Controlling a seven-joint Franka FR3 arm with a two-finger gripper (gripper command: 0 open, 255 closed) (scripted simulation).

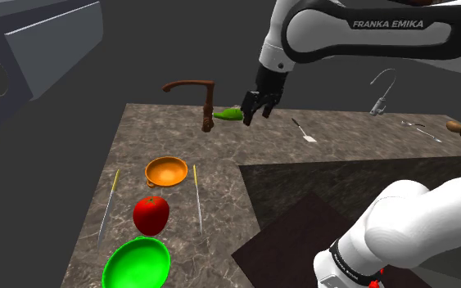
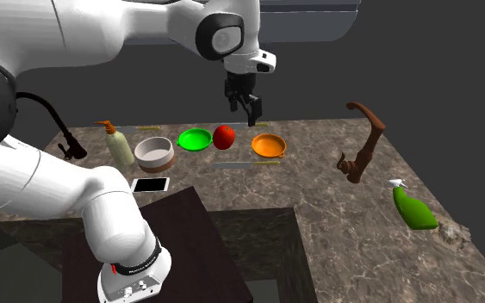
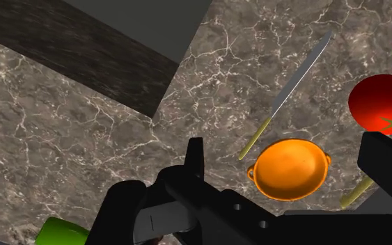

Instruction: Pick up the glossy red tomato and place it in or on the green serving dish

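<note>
**Green dish nearest, red tomato just behind it, claw open and empty above the far end**

Green and shallow, the serving dish (image 1: 137, 263) sits at the near end of the marble counter (image 1: 146, 131) in the shoulder view, with nothing in it. Just behind it is the tomato (image 1: 151, 214), between the dish and an orange bowl (image 1: 166, 172). I cannot tell whether the tomato touches the dish's rim.

The gripper (image 1: 255, 114) hangs high over the far part of the counter, well apart from the tomato. In the wrist view its fingers stand wide apart and hold nothing.

The step in hand looks like the approach. The hand should travel to a point above the tomato before it goes down, then descend straight with the fingers spread to pass either side of the fruit. A glossy round skin will likely slip, so the grip should close around the widest part, firmly but without crushing. The carry to the dish is short and needs only enough lift to clear the rim.

A knife (image 1: 108, 206) lies along one side of the row and a second knife (image 1: 197, 196) along the other. Neither crosses the path, though low fingers could catch the orange bowl's rim. Farther back, a brown faucet (image 1: 208, 102) and a green spray bottle (image 1: 227, 114) stand close by the hand.
</note>
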